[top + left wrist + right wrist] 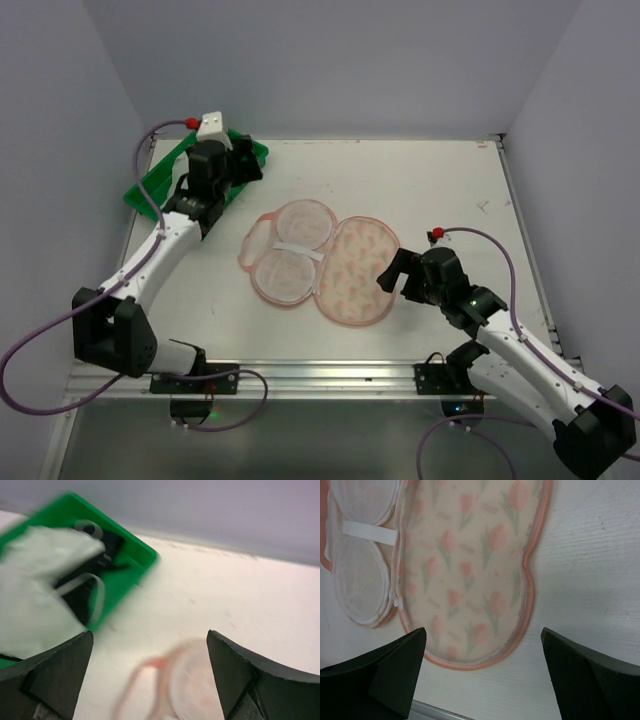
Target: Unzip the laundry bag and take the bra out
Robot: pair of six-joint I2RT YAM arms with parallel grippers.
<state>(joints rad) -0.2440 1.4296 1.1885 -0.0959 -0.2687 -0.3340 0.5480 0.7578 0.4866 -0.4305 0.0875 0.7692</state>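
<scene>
Ahead-left of the empty, wide-open left gripper [150, 680] the bra [35, 595] sits in the green tray [136, 555], seemingly its drop-off spot, while below the right gripper [482, 675], likewise spread and empty, the laundry bag [470, 565] lies unzipped flat on the counter [590, 555].

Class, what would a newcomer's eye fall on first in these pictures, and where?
The laundry bag lies unzipped and spread open in the middle of the table, tulip print on one half, pale mesh on the other. The bra sits in the green tray at the far left corner, near the open left tool.
</scene>
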